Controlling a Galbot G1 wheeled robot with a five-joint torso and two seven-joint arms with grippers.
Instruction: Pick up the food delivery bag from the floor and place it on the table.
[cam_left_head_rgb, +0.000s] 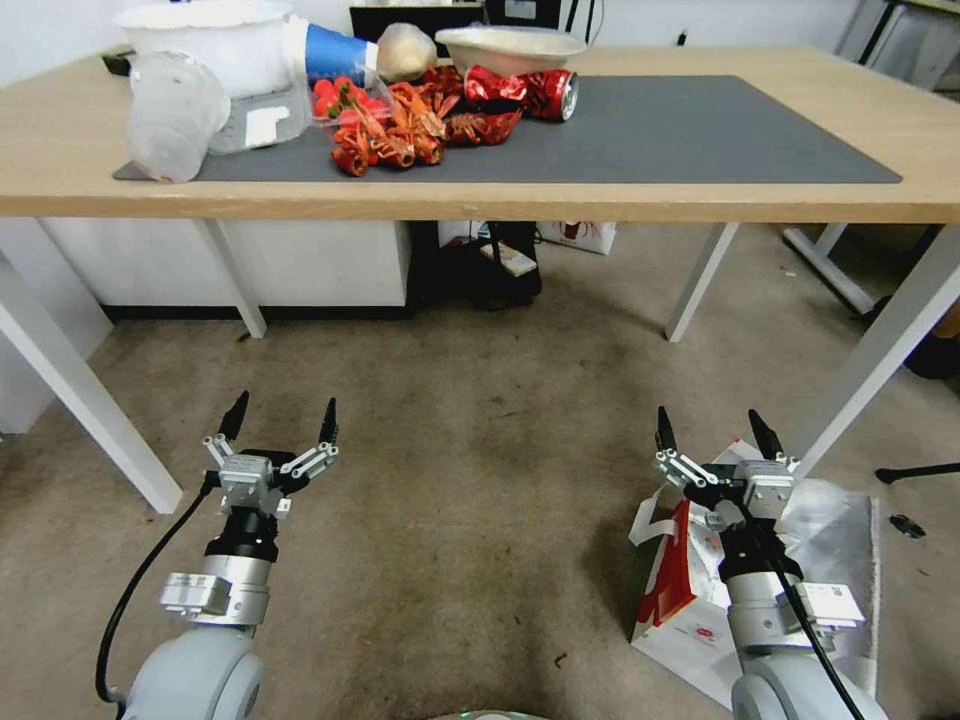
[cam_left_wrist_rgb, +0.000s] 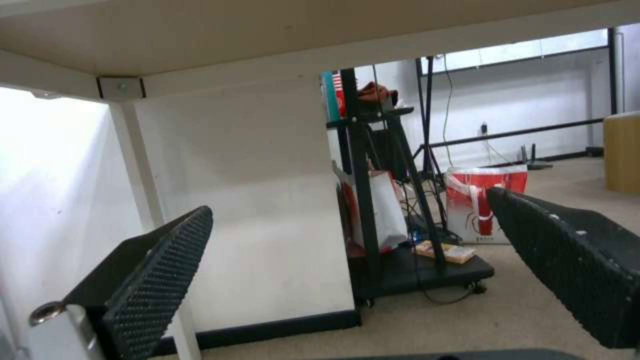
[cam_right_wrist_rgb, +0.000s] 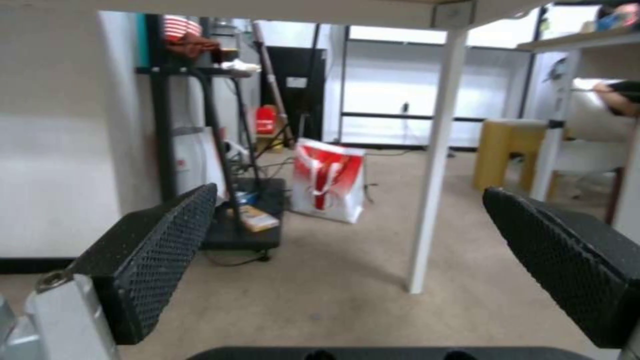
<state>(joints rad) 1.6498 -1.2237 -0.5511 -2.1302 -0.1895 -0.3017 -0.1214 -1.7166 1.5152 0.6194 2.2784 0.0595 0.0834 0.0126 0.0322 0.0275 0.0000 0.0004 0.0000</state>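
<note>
Your right end effector (cam_left_head_rgb: 718, 433) hovers wide open and empty above the bag (cam_left_head_rgb: 690, 590), which lies on the floor (cam_left_head_rgb: 480, 480) directly beneath and behind it, a small red logo on its white face. Your left end effector (cam_left_head_rgb: 282, 418) is likewise spread and empty, pointing under the tabletop (cam_left_head_rgb: 500, 195) ahead.

Head cam: high, looking forward and down over the tabletop (cam_left_head_rgb: 640, 205) and the floor (cam_left_head_rgb: 480, 470) in front. Both wrist cams sit below tabletop height, looking level under the tabletop between their own pincer fingers (cam_left_wrist_rgb: 160, 270) (cam_right_wrist_rgb: 153, 250). Both wrist views share the black wheeled stand (cam_left_wrist_rgb: 400, 270) (cam_right_wrist_rgb: 243, 235) and red-white bag (cam_left_wrist_rgb: 483, 210) (cam_right_wrist_rgb: 330, 187) behind.
</note>
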